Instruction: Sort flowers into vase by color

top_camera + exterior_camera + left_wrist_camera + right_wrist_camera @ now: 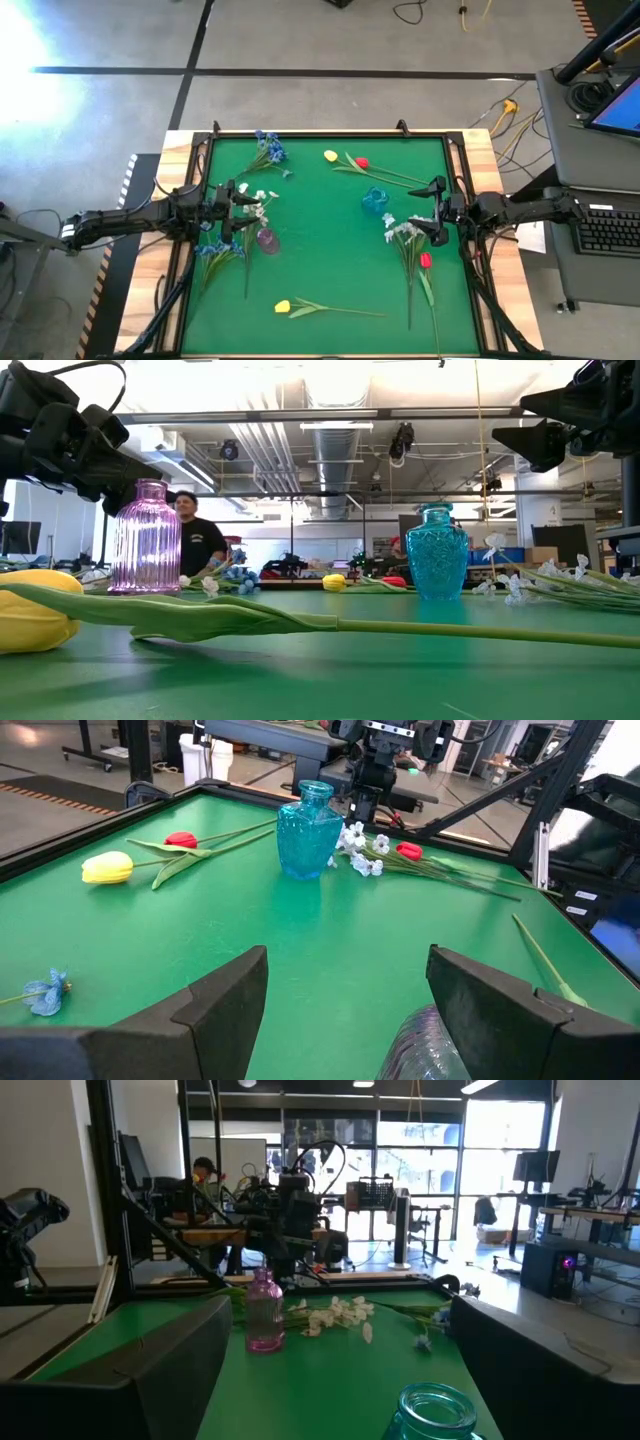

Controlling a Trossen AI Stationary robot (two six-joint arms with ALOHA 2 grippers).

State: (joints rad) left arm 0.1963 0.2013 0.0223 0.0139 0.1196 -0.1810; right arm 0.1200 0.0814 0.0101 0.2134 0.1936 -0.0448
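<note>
- High view: left gripper (243, 212) spread and empty, with the purple vase (267, 240) just beside it and white flowers (262, 197) below its tips. The right gripper (432, 208) gapes too — white blooms (400, 232) well below it, the teal vase (375, 200) just ahead.
- Low view: the yellow tulip (35, 610) lies flat; its stem looks thin, light and bendy, I judge.
- Left wrist view: fingers (215, 1010) wide apart, holding nothing, over the purple vase.
- Right wrist view: jaws spread above the teal vase — pinch mid-stem, not the soft heads.
</note>
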